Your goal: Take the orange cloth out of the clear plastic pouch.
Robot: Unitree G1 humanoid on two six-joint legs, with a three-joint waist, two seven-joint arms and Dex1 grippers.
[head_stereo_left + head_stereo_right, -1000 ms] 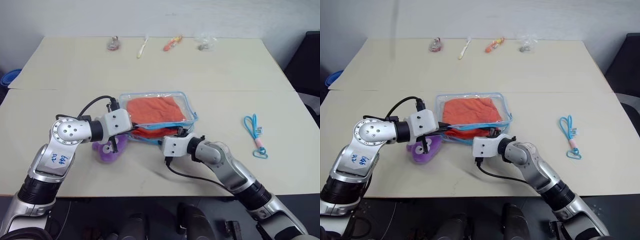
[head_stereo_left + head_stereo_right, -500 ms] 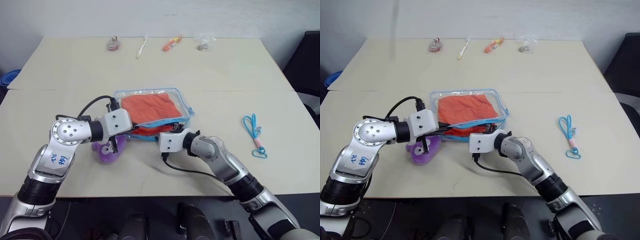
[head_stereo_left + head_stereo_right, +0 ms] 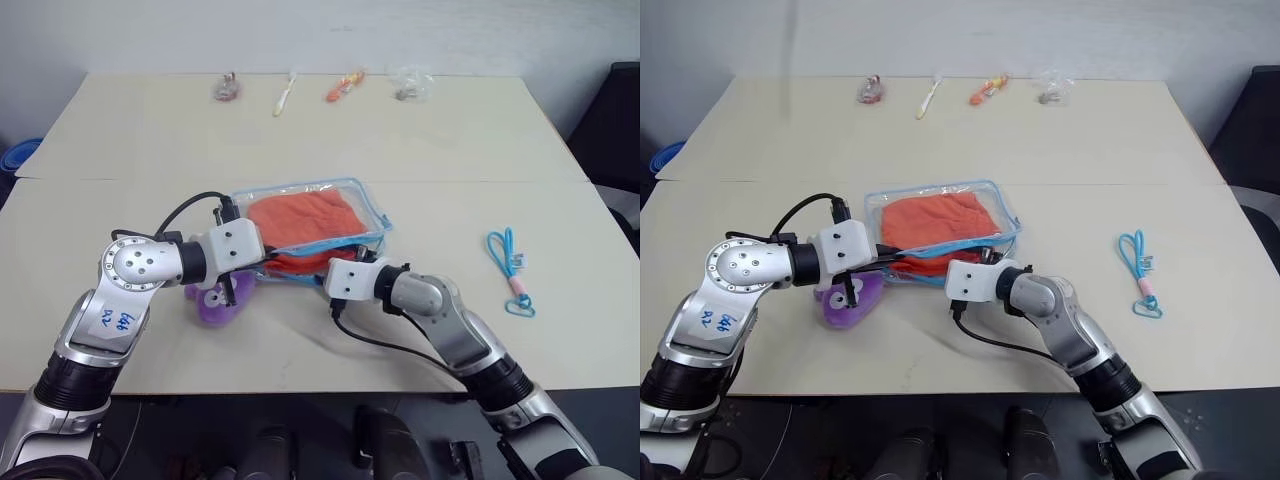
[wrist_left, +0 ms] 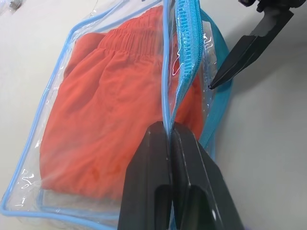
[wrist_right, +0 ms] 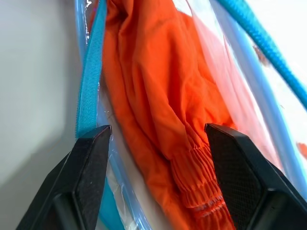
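The clear plastic pouch (image 3: 368,214) with light blue trim lies mid-table, its mouth toward me and held apart. The orange cloth (image 3: 300,217) is inside it, wrinkled, with an elastic hem at the mouth (image 5: 192,177). My left gripper (image 4: 170,136) is shut on the pouch's upper blue zip edge and holds it up. My right gripper (image 5: 157,129) is open at the mouth. One finger (image 5: 91,167) is by the lower blue zip strip and the other (image 5: 240,167) is beyond the cloth's bunched edge, which lies between them. One right fingertip (image 4: 240,52) shows beside the pouch in the left wrist view.
A purple plush (image 3: 214,303) lies under my left wrist. A blue cord with a pink end (image 3: 512,268) lies to the right. Small trinkets (image 3: 345,87) and a crumpled clear wrapper (image 3: 408,84) line the table's far edge.
The pouch has shifted slightly left and its upper flap has moved. My right gripper has rolled a little at the mouth. The left gripper has kept its grip in place.
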